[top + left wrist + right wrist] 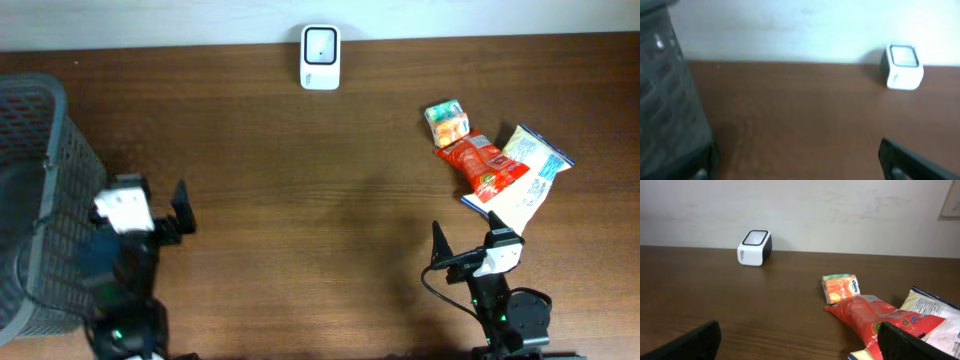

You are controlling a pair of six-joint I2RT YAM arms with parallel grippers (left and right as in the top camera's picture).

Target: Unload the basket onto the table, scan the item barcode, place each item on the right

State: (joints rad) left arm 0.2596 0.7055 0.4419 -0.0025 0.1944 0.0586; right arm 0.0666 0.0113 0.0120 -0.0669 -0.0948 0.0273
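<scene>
Brown counter [300, 200]: red snack packet [482, 166] is found at twelve o'clock of the released right claw [468, 245], long axis ten-to-four; left claw [805, 165], likewise released, is placed well apart.

scanner [320, 57]: white rounded box, dark window facing up, far edge of desk [300, 200], by wall | orange pack [446, 121]: small, flat, far right, well apart from scanner | red bag [482, 165]: crinkled, flat, just beside orange pack, overlapping white bag [532, 170] | white bag: blue-trimmed, partly under red bag
</scene>
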